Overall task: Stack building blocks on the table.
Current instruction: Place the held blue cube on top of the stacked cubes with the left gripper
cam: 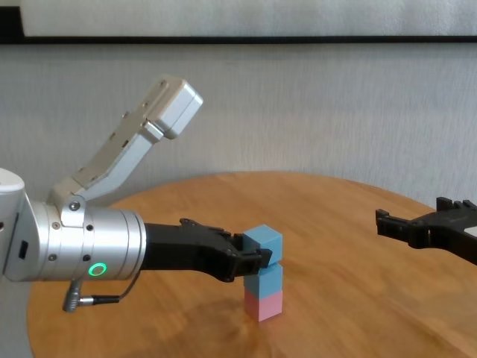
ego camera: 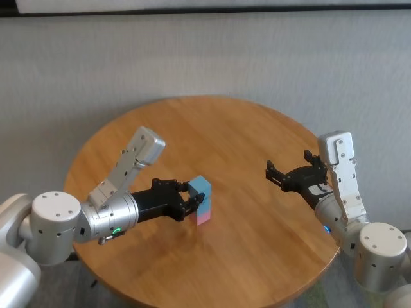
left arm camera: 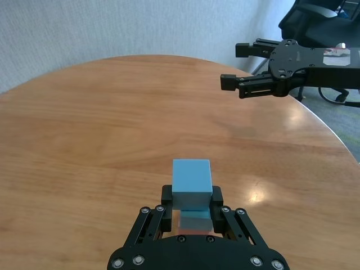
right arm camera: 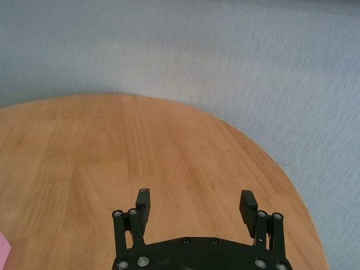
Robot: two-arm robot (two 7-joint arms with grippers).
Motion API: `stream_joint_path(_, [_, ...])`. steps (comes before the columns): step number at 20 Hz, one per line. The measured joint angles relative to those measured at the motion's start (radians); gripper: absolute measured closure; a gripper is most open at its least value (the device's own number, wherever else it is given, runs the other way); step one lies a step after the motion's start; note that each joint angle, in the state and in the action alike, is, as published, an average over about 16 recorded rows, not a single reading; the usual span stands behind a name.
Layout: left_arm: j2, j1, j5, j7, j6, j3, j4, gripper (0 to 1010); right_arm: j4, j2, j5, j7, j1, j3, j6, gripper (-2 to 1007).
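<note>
Near the middle of the table (ego camera: 257,128) stands a tower of 3 blocks. The left gripper (cam: 257,262) pinches the top blue cube (cam: 264,243) to seat it squarely over the second blue cube (cam: 264,281) and pink cube (cam: 264,305). Well right of the tower, the right gripper (right arm camera: 195,205) hovers clear, fingers apart and empty.

three blocks (cam: 264,280) stacked, on table (ego camera: 257,128)

The left gripper (left arm camera: 192,211) clasps the top blue block (left arm camera: 192,177) of a stack on the table (left arm camera: 101,129); the right gripper (left arm camera: 239,66) hangs spread apart beyond.
</note>
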Motion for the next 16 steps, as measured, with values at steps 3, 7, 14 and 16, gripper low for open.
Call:
stream_joint_path(3, [0.001,-0.001,-0.001,0.002,0.002,0.002,-0.001,610,0.0,0.0,0.0,0.0,0.0,0.0,0.0,0])
stream_joint_path(7, [0.004,-0.001,-0.002,0.004,0.005,0.004,-0.003,610,0.0,0.0,0.0,0.0,0.0,0.0,0.0,0])
stream_joint_path(14, [0.005,0.0,-0.001,0.009,0.009,0.007,-0.007,595,0.0,0.0,0.0,0.0,0.0,0.0,0.0,0])
stream_joint_path(16, [0.005,0.0,-0.001,0.011,0.009,0.007,-0.008,573,0.0,0.0,0.0,0.0,0.0,0.0,0.0,0])
